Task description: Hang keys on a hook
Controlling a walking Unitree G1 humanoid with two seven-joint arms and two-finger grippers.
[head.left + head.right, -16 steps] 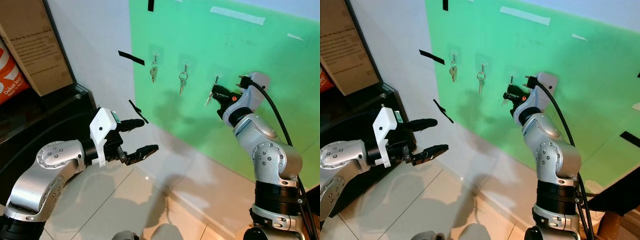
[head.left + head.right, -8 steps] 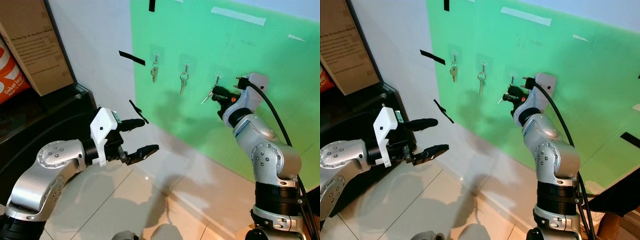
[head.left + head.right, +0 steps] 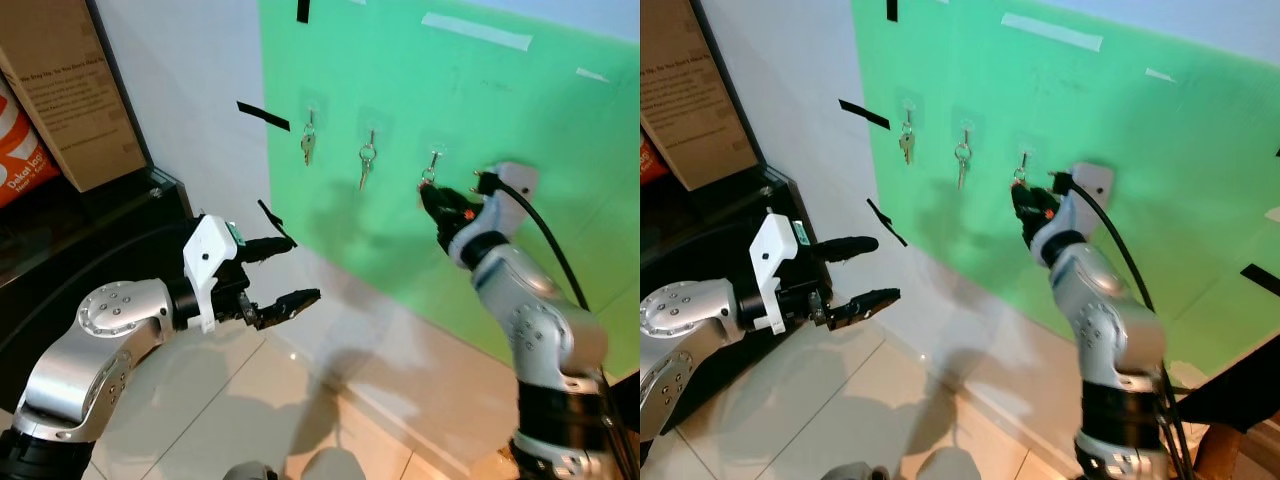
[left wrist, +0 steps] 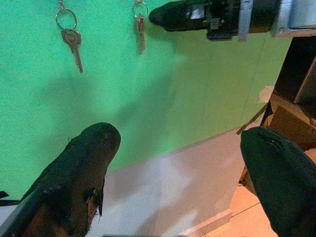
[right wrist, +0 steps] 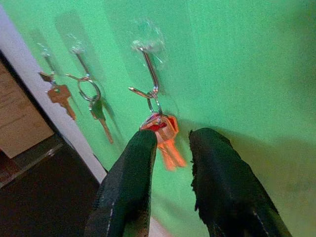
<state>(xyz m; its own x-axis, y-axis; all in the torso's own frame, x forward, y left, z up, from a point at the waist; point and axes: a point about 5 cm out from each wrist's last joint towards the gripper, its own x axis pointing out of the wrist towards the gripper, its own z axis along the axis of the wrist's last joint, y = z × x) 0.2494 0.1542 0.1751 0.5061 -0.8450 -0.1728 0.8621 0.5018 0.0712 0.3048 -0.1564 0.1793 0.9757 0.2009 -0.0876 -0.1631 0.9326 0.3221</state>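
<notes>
Jaws first: the right gripper (image 5: 165, 148) is up at the green wall (image 3: 520, 100), its two black fingers (image 5: 128, 187) slightly parted with a narrow gap between them, and the keys (image 5: 165, 136) sit right at the fingertips, against the inner side of one finger. Whether the jaws actually pinch those keys, I cannot tell. The keys' ring is looped over the third hook (image 5: 148, 66), the one farthest to the robot's right in the row, and the reddish key blades dangle below it, partly behind the finger. From the head view the right gripper (image 3: 432, 198) sits just under that hook (image 3: 434, 158), touching the wall area. Two more hooks to the left each carry a key: the middle key (image 3: 366, 163) on its ring and the left key (image 3: 307, 146). Over on the other side, the left gripper (image 3: 275, 275) hangs out in front of the white wall, well apart from the hooks, jaws spread wide and holding nothing. Black tape strips (image 3: 262, 115) mark the white wall. A cardboard box (image 3: 65, 90) stands on a dark shelf (image 3: 120, 215) at the left. Glossy pale tiles (image 3: 250, 410) cover the floor.
</notes>
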